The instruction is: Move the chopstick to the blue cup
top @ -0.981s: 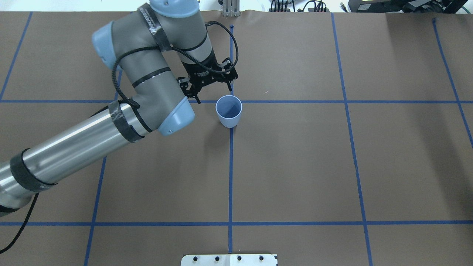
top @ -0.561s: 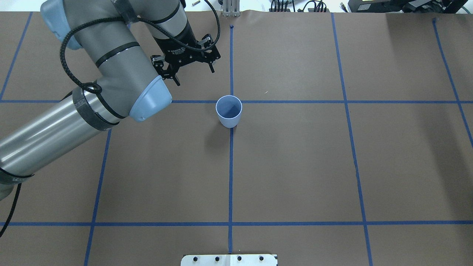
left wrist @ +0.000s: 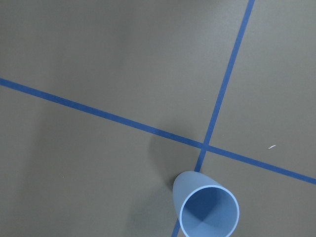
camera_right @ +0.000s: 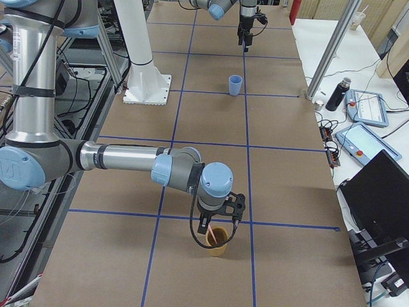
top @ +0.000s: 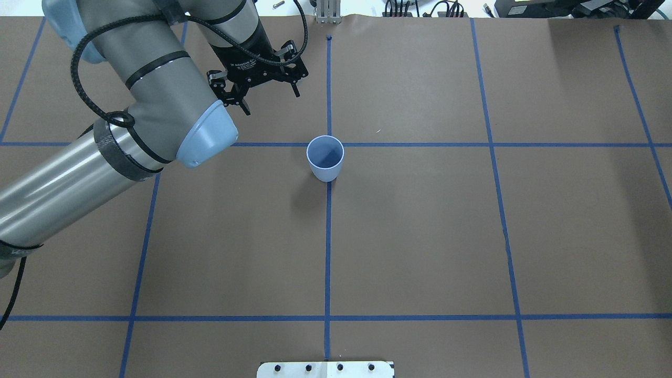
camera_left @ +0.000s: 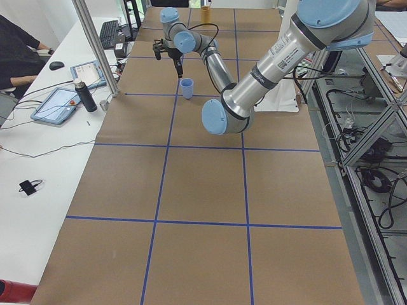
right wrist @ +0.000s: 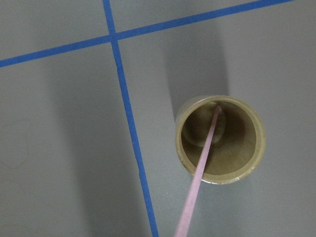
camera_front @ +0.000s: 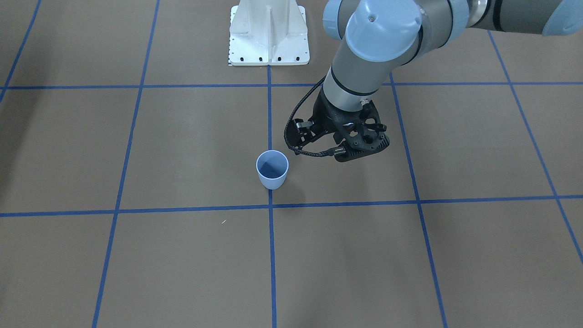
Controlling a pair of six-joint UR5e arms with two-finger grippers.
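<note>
Beyond the blue cup (top: 325, 157), the left hand (top: 270, 101) points downward, fingers (top: 297, 90) spread; right hand (camera_right: 216, 225): open.

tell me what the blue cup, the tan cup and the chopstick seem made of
Blue cup: probably plastic, matte; uniform pale blue, thin smooth rim.
Tan cup: possibly bamboo or wood, maybe plastic; thick wall, mottled olive-brown inside, dull.
Chopstick: pink, slim, evenly coloured; plastic or painted wood, cannot tell which.
</note>
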